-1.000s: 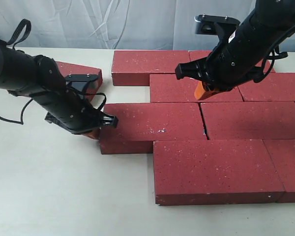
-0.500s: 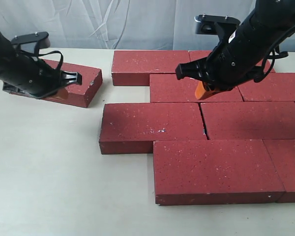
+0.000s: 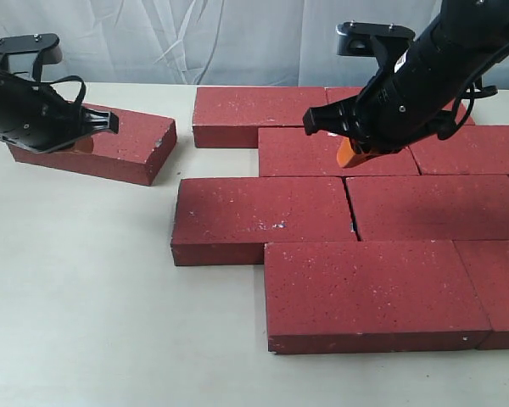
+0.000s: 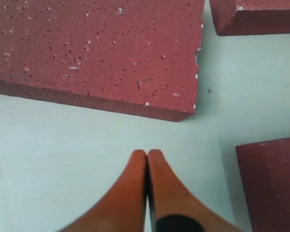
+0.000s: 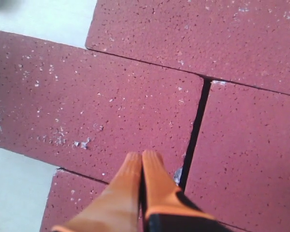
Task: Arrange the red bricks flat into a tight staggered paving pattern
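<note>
Several red bricks lie flat in staggered rows on the right, among them a back-row brick (image 3: 259, 114), a third-row brick (image 3: 259, 216) and a front brick (image 3: 373, 292). One loose red brick (image 3: 123, 146) lies apart and askew at the far left. My left gripper (image 3: 83, 146) hovers at this loose brick, shut and empty; in the left wrist view its tips (image 4: 147, 154) sit over bare table just off the long side of the loose brick (image 4: 96, 53). My right gripper (image 3: 348, 157) is shut and empty above a second-row brick (image 5: 101, 101), close to a dark joint (image 5: 195, 128).
The cream table (image 3: 85, 305) lies bare in front and to the left of the paving. A pale curtain (image 3: 195, 38) hangs behind. Corners of two paved bricks (image 4: 256, 17) (image 4: 273, 183) show in the left wrist view.
My left arm has pulled away from the left end of the third-row brick and swung back and left to the loose brick. The right arm has barely moved.
</note>
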Tool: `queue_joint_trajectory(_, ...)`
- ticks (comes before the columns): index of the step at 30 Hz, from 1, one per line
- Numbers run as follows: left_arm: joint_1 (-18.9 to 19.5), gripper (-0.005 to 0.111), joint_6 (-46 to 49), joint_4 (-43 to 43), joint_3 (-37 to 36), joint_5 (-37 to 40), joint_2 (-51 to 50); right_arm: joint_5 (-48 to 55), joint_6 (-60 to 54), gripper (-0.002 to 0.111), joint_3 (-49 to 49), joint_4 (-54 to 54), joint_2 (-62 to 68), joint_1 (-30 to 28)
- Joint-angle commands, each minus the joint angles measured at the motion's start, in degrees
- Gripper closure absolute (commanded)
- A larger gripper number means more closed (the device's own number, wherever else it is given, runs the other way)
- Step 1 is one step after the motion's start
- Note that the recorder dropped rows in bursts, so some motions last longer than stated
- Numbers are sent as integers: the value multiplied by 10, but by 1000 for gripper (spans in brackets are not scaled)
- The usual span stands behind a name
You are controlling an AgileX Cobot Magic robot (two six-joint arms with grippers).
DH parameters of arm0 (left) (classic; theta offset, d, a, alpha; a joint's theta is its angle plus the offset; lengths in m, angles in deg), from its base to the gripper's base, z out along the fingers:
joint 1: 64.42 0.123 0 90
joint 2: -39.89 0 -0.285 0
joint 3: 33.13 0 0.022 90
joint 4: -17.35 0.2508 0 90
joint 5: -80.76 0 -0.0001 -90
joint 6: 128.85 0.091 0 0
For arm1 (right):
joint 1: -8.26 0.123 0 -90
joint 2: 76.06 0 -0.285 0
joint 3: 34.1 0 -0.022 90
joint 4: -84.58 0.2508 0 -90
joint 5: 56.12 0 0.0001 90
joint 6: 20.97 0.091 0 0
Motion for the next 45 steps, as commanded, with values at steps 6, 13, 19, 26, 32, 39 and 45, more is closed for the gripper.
queue_joint_trajectory(6,68,107,14,-8,75,69,-18,-9,0,109,1,-8,-4,-3)
queue_joint_trajectory(13,78,107,19,-5,164,121,-75,-1,0,109,1,-8,-4,-3)
queue_joint_trajectory(19,78,107,16,28,262,206,-132,-5,0,109,1,-16,-4,-3)
queue_joint_trajectory(26,77,107,-18,76,351,226,-174,-25,0,109,1,-18,-4,-3)
queue_joint_trajectory(32,77,107,-16,73,375,180,-213,-24,0,109,1,-22,-4,-3)
queue_joint_trajectory(39,77,107,-16,71,375,166,-260,-24,0,109,1,-29,-4,-3)
queue_joint_trajectory(45,77,107,-16,64,375,157,-290,-26,0,109,1,-36,-4,-3)
